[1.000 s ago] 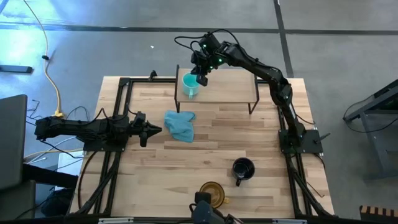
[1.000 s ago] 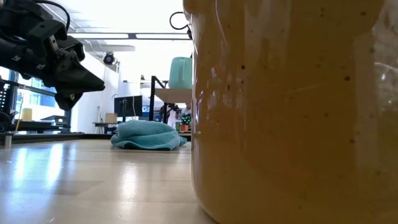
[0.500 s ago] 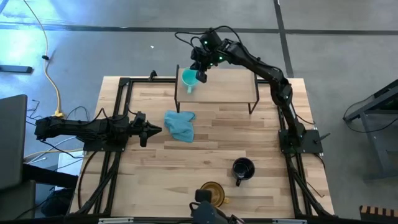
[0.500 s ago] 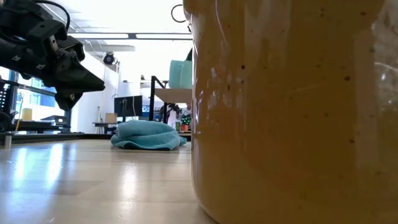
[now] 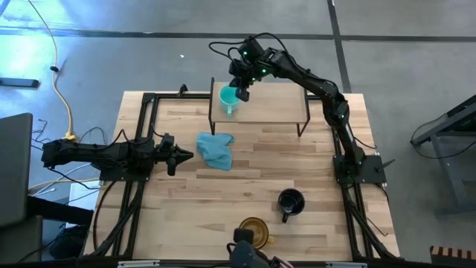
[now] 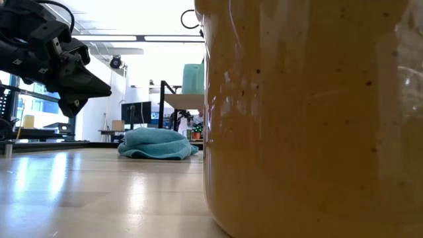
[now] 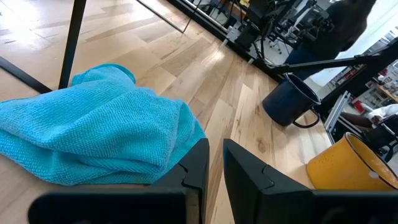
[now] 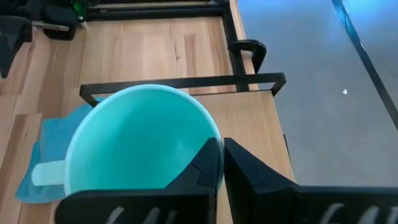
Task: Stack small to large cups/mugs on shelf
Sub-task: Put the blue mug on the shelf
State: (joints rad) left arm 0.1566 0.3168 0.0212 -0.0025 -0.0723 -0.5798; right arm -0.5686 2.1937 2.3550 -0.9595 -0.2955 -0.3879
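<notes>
The small turquoise mug (image 5: 228, 98) is at the left end of the shelf (image 5: 271, 100), a light-wood board on black legs at the table's far side. My right gripper (image 5: 239, 94) is shut on the mug from above. In the low view the mug (image 6: 193, 78) sits at the board's (image 6: 185, 100) top; whether its base touches I cannot tell. The black mug (image 5: 290, 201) stands on the table's near right. The amber mug (image 5: 254, 229) stands at the near edge. My left gripper (image 5: 187, 155) waits shut, left of the blue cloth (image 5: 216, 149). My right gripper (image 8: 221, 158) pinches the turquoise mug's rim (image 8: 214, 134) on the side opposite its handle (image 8: 46, 173). One finger (image 8: 202, 168) is inside the mug and one (image 8: 249, 174) outside. The fingers come from above, pointing down. The mug stays upright, mouth up.
The crumpled blue cloth (image 7: 93, 137) lies on the table right in front of my left gripper (image 7: 214, 155), near the shelf's left legs. The amber mug (image 6: 297, 119) fills the low view's right half. The rest of the shelf board (image 8: 249, 118) beside the turquoise mug is bare.
My right gripper has barely moved the turquoise mug over the shelf's left end, keeping its hold.
</notes>
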